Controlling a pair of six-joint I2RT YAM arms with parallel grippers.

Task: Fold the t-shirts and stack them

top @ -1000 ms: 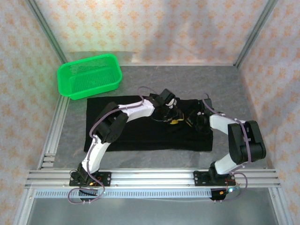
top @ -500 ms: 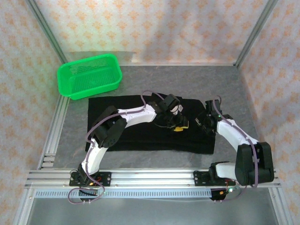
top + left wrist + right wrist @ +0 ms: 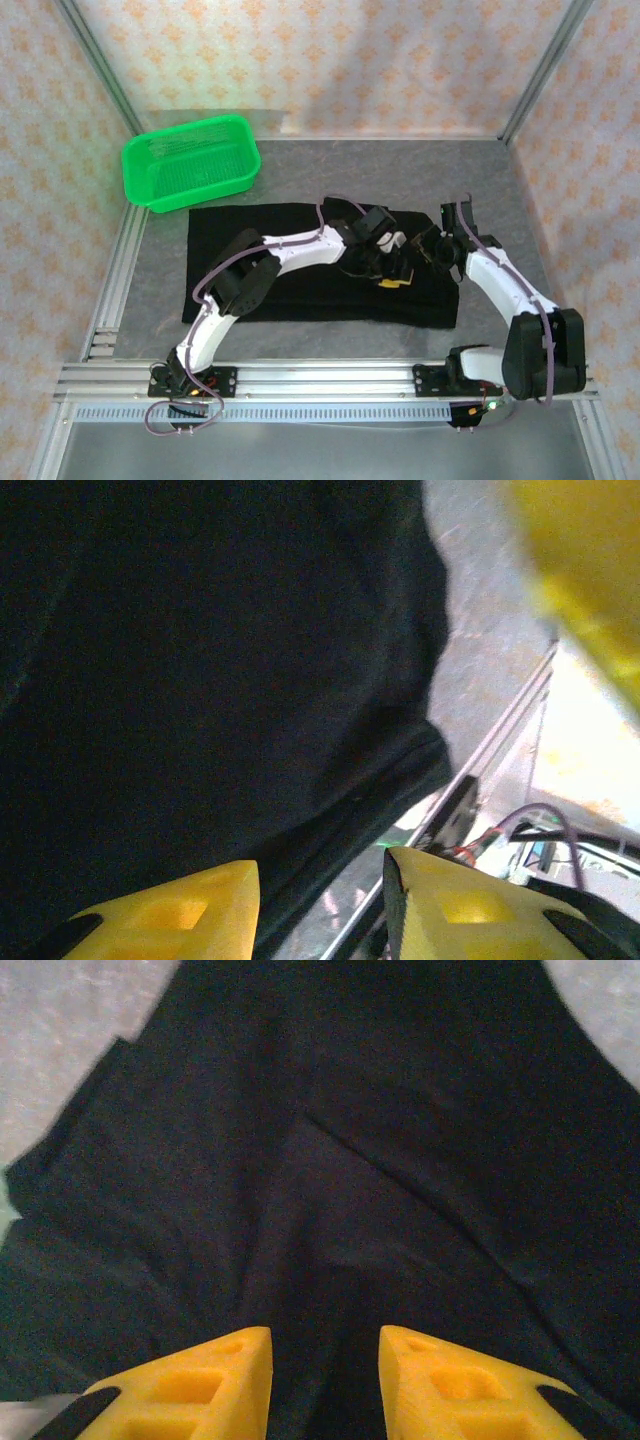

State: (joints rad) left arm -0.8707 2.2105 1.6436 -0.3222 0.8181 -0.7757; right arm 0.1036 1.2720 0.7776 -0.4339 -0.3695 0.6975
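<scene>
Two grippers are poised over the right half of one black t-shirt (image 3: pixel 310 298), which is part folded into a long strip on the table (image 3: pixel 330 170); the left gripper (image 3: pixel 320 870) and right gripper (image 3: pixel 325 1335) are each seen with fingers parted and nothing clamped; the t-shirt is judged light, limp and easily bunched, best pinched at a hem or sleeve edge

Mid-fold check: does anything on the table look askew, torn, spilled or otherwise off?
Nothing stands out. The black t-shirt lies part folded in a long strip on the table, its edges fairly straight, with only soft creases at its right end and no tear visible. The green basket sits upright at the far left.
</scene>
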